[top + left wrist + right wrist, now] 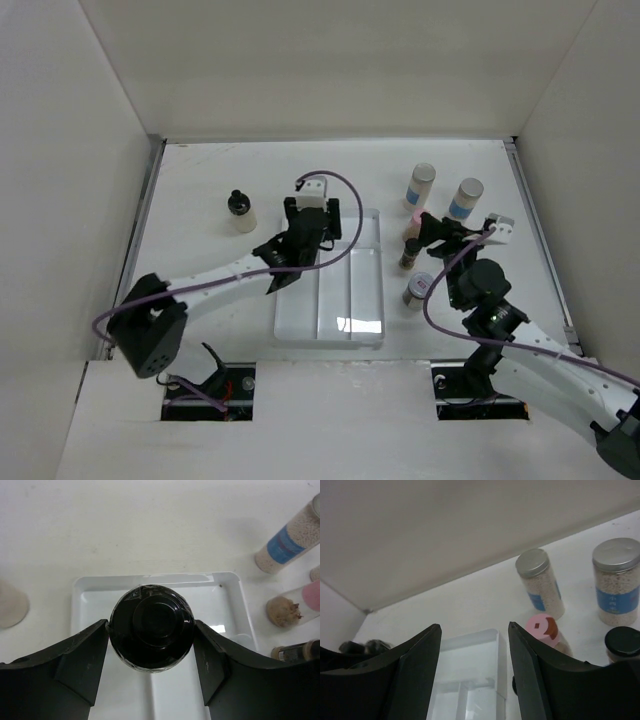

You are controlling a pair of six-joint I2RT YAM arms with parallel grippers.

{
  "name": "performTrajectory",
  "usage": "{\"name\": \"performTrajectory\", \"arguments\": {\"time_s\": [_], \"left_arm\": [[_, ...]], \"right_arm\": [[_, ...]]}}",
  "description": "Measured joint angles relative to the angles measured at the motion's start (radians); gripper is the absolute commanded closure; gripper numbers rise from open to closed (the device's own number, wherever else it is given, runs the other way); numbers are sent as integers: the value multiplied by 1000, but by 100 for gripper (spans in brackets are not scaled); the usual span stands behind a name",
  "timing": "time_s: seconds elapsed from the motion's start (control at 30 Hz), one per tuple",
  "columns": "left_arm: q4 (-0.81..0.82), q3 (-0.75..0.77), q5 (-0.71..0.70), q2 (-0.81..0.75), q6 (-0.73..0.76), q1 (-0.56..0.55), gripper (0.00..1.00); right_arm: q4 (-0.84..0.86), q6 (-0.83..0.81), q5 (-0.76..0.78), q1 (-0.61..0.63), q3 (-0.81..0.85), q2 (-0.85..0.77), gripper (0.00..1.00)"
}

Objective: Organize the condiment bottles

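**Placement step of the organizing task.** The left gripper (150, 626) is clamped on a round, black-capped condiment bottle (151, 632), with its two dark fingers pressing the cap from either side. The bottle is upright over the far end of the white, divided rectangular plastic tray (220, 597), toward the tray's left side. Which compartment lies beneath it, and whether its base touches the tray floor, cannot be told. The right gripper (474, 626) has its fingers apart with nothing between them. It sits just right of the tray, beside the waiting group: a pink-capped bottle (543, 628), clear jars with silver lids and blue labels (538, 582), and a second black-capped bottle (622, 642). One pale bottle with a black cap (240, 210) stands alone left of the tray. The next move probably calls for lowering the held bottle into a compartment and releasing it upright, clear of the dividers.
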Motion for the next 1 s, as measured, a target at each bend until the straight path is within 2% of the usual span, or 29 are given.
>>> {"name": "performTrajectory", "arguments": {"time_s": [0.17, 0.3, 0.77, 0.83, 1.0], "left_arm": [[76, 164, 64, 240, 19, -2, 64], [111, 238, 92, 350, 26, -2, 65], [166, 200, 94, 388, 30, 59, 63], [182, 190, 95, 413, 30, 60, 56], [216, 163, 83, 440, 32, 60, 22]], "right_arm": [[-29, 69, 0, -71, -3, -28, 37], [-52, 96, -8, -77, -4, -12, 37], [-60, 116, -27, -77, -4, 2, 36], [-61, 116, -27, -77, -4, 2, 36], [-64, 116, -27, -77, -4, 4, 34]]}}
